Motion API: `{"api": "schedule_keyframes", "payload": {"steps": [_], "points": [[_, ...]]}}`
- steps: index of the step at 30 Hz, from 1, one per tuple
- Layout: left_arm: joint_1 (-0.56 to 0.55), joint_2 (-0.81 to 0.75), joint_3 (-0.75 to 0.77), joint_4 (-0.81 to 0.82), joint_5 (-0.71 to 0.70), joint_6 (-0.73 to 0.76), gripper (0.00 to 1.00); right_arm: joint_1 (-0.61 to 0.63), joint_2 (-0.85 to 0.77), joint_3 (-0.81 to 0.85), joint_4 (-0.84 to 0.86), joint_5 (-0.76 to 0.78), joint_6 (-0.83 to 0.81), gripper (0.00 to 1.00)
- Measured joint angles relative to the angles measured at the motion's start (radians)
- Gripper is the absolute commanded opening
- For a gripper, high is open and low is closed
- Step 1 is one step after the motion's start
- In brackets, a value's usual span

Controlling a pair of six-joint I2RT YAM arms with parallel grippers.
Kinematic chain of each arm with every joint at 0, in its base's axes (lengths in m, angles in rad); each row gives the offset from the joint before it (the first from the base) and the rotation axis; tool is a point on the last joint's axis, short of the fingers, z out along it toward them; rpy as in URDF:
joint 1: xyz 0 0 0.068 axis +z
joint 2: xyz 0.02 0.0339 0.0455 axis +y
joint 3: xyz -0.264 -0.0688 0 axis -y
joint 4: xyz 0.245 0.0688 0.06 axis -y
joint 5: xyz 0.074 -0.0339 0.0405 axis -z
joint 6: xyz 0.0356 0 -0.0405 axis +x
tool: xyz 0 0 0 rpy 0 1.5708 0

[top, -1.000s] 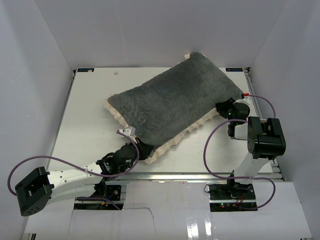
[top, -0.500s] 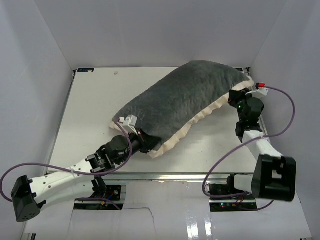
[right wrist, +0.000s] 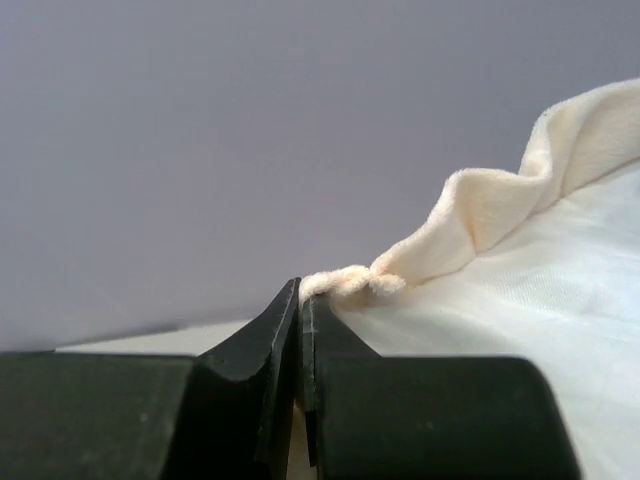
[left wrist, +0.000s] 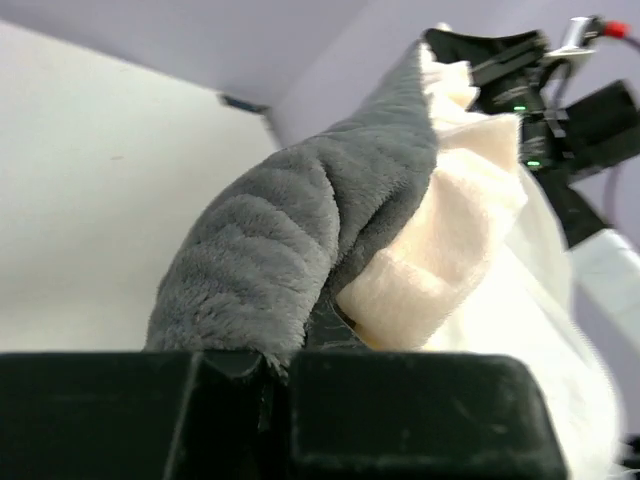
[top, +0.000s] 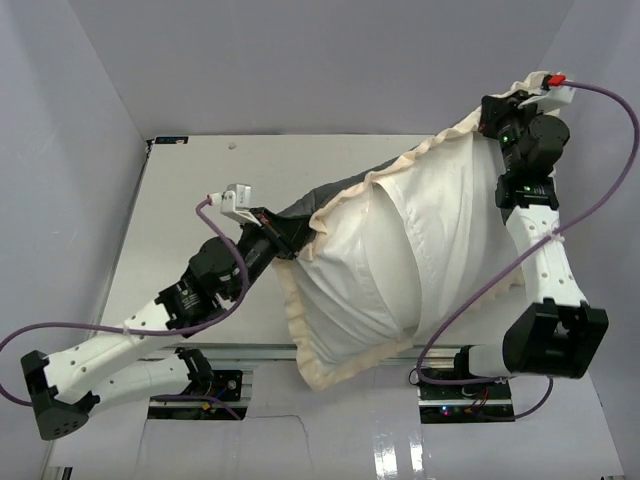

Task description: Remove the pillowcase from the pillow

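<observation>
The pillowcase (top: 400,250) hangs off the table between both arms, its white face toward the top camera and its cream frill (top: 330,375) drooping over the near edge. Its dark grey plush face (left wrist: 270,250) shows behind. The pillow is hidden inside and only bulges the white cloth. My left gripper (top: 286,238) is shut on the cover's left edge; in the left wrist view (left wrist: 275,365) grey plush and frill (left wrist: 440,270) come out of the jaws. My right gripper (top: 492,112), raised high at the far right, is shut on the frill's tip (right wrist: 345,282).
The white table (top: 190,190) lies inside a white-walled enclosure. Purple cables (top: 600,190) loop from both wrists. The right arm (left wrist: 545,110) shows in the left wrist view behind the raised cloth.
Both arms have lifted the cover off the table. The right gripper closed on the frill and rose up and back; the cover turned from grey face up to white face toward the camera.
</observation>
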Motion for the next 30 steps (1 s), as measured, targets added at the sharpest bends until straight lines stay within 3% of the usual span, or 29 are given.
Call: {"api": "schedule_keyframes", "payload": {"steps": [4,6,7,8,10,12,13,19,24,30], "points": [[0.162,0.109,-0.093,0.023,0.026,-0.024,0.0,0.014,0.186,-0.043,0.07,-0.068,0.021,0.08],[0.275,0.171,-0.143,0.022,0.077,-0.04,0.06,0.029,0.291,-0.05,0.076,-0.097,0.018,0.12],[0.332,0.208,-0.161,0.018,0.108,-0.043,0.13,0.045,0.349,-0.048,0.076,-0.115,0.009,0.34],[0.379,0.246,-0.173,0.016,0.126,-0.044,0.28,0.063,0.399,-0.036,0.069,-0.129,0.002,0.49],[0.47,0.323,-0.173,0.016,0.181,-0.034,0.46,0.108,0.497,0.021,0.037,-0.154,-0.035,0.72],[0.54,0.381,-0.157,0.012,0.236,-0.02,0.69,0.149,0.544,0.072,0.005,-0.174,-0.067,0.83],[0.561,0.396,-0.147,0.007,0.264,-0.008,0.71,0.171,0.548,0.089,-0.009,-0.187,-0.082,0.87],[0.571,0.356,-0.071,-0.063,0.361,0.037,0.82,0.211,0.512,0.172,-0.086,-0.23,-0.113,0.88],[0.566,0.268,0.005,-0.133,0.399,0.058,0.84,0.24,0.455,0.211,-0.203,-0.204,-0.148,0.88],[0.565,0.189,-0.03,-0.164,0.467,0.057,0.82,0.364,0.352,0.193,-0.327,-0.175,-0.203,0.87]]}}
